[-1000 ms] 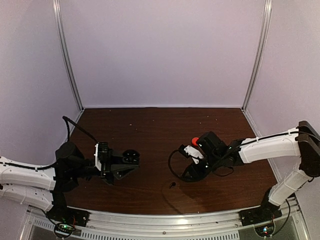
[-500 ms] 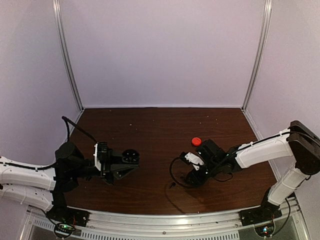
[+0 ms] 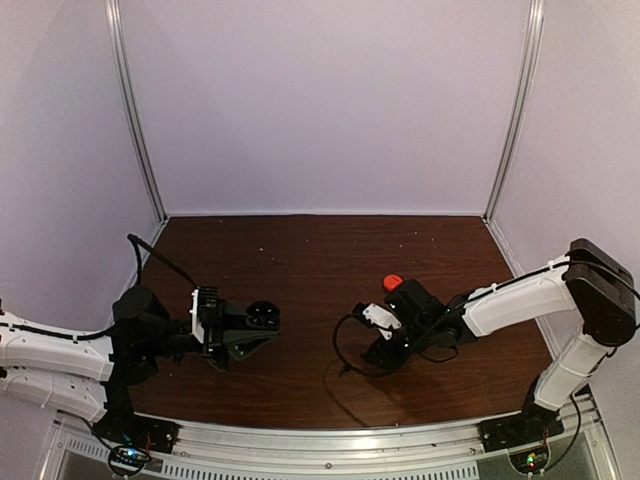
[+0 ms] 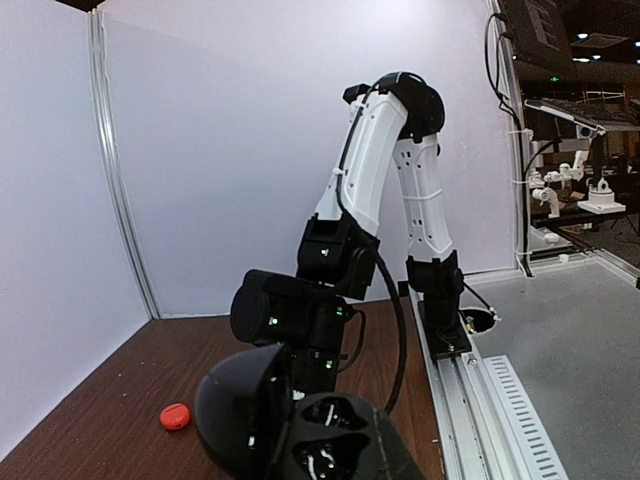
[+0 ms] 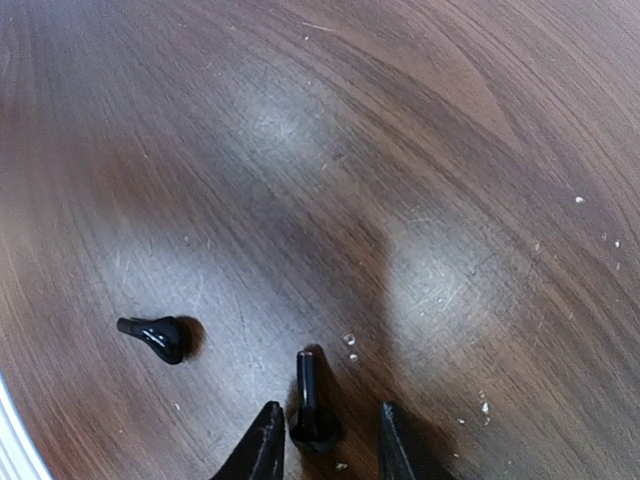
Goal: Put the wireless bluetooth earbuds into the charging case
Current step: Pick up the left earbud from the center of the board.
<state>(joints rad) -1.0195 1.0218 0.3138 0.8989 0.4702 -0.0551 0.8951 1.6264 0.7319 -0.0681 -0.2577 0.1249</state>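
My left gripper [image 3: 252,328] is shut on a black round charging case [image 3: 262,317] and holds it above the table's left side. In the left wrist view the case is open, with the lid [image 4: 240,405] raised on the left and both sockets of the base [image 4: 335,445] empty. My right gripper [image 3: 373,356] is low over the table, right of centre. It is open in the right wrist view [image 5: 328,412], with a black earbud [image 5: 308,400] lying on the wood between its fingertips. A second black earbud [image 5: 155,336] lies to the left and shows in the top view [image 3: 344,369].
A red-orange round piece [image 3: 393,283] lies on the brown table [image 3: 300,260] just behind the right gripper and also shows in the left wrist view [image 4: 175,416]. A black cable loops beside the right wrist. White walls enclose three sides.
My right gripper has moved straight down to the table and now straddles a black earbud. The left arm has barely moved.
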